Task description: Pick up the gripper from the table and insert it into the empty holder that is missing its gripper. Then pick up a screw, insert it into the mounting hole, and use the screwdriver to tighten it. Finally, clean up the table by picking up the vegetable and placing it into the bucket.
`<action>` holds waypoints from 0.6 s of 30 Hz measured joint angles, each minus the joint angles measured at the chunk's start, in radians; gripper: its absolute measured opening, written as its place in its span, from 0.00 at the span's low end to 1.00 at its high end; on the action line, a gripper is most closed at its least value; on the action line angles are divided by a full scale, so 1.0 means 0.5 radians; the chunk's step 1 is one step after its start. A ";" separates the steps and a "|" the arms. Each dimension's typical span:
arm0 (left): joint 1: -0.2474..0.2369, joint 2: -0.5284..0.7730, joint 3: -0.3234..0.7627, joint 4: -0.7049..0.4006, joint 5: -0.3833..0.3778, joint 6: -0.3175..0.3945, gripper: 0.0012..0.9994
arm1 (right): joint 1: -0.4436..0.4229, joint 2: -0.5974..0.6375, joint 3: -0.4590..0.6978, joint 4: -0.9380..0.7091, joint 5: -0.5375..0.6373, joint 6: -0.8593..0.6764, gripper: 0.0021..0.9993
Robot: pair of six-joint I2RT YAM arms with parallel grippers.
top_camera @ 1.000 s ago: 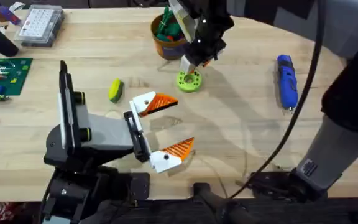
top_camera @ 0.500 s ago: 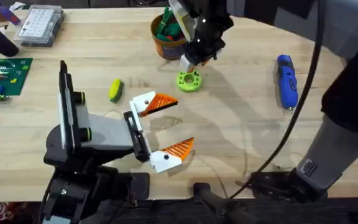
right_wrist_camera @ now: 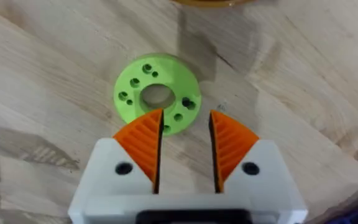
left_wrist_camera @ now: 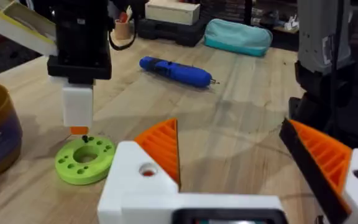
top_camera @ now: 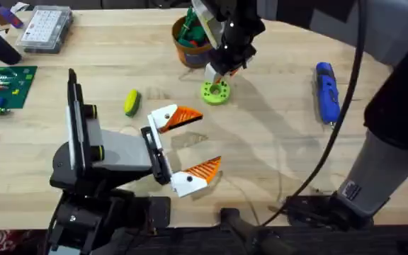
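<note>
- The right pincer (right_wrist_camera: 185, 134), fingers narrowly parted and holding nothing, hangs just above the holder (top_camera: 215, 92).
- The left pincer (top_camera: 193, 142) gapes wide nearby.
- The bucket (top_camera: 188, 44) stands just beyond the holder; the screwdriver (top_camera: 326, 92) and vegetable (top_camera: 132, 103) flank it on the bench (top_camera: 275, 134).

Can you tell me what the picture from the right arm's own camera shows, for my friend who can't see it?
The right hand hangs just above a green round disc with holes in it, lying on a wooden table. Its two orange ribbed fingers are a little apart, with nothing between them. An orange-brown rim shows at the far edge.
</note>
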 joint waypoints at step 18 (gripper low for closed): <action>0.000 0.000 0.000 0.000 0.000 0.000 0.99 | 0.000 0.075 0.000 -0.001 -0.046 0.000 0.42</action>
